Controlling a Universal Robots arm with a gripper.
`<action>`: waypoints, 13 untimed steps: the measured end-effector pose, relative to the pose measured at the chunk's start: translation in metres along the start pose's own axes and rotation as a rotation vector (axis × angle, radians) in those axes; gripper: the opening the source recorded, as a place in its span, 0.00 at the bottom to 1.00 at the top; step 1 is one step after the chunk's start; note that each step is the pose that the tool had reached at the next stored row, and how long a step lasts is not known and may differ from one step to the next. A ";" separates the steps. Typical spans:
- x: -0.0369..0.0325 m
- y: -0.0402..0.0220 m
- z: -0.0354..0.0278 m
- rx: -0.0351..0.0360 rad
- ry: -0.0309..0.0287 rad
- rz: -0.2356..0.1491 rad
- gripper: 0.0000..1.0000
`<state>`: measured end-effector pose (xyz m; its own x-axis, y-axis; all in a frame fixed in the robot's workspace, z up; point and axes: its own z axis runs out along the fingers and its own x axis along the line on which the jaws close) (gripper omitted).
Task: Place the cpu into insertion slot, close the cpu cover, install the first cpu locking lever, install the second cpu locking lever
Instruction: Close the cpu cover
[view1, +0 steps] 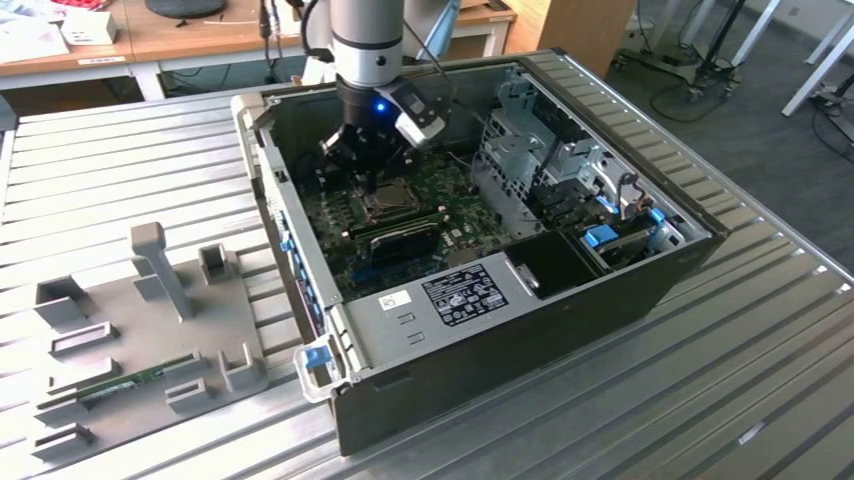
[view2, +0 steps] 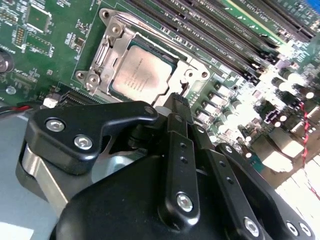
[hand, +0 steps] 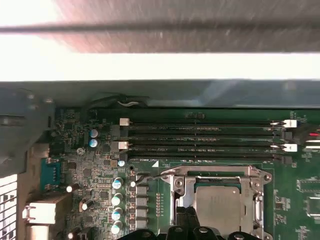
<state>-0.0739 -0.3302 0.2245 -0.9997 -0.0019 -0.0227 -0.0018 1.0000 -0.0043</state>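
Note:
The cpu (view2: 140, 75) lies flat in the insertion slot (view2: 196, 75), its pale silver-tan face showing. The silver cpu cover (view2: 102, 59) lies down around it, and the chip shows through the cover's window. In the first wrist view the same cpu (hand: 218, 205) sits inside the cover (hand: 215, 173), and a thin wire lever (hand: 152, 176) sticks out at one corner. My gripper (view2: 177, 100) hangs just above the socket's edge beside the chip, fingers together with nothing seen between them. The exterior view has the gripper (view1: 364, 185) low inside the open computer case (view1: 641, 270), next to the socket (view1: 391, 198).
Long black memory slots (hand: 200, 131) run beside the socket. A grey drive cage (view1: 527, 150) stands on the exterior view's right inside the case. A grey fixture plate (view1: 134, 330) with upright blocks lies on the slatted table at the exterior view's left.

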 end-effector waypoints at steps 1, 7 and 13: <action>-0.0001 0.0000 -0.0022 0.0001 0.0001 0.000 0.10; -0.0001 0.0000 -0.0041 0.0001 0.0000 0.000 0.10; -0.0110 0.0000 -0.0038 0.0000 0.0000 0.000 0.10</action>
<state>-0.0629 -0.3302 0.2286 -0.9997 -0.0019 -0.0227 -0.0018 1.0000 -0.0043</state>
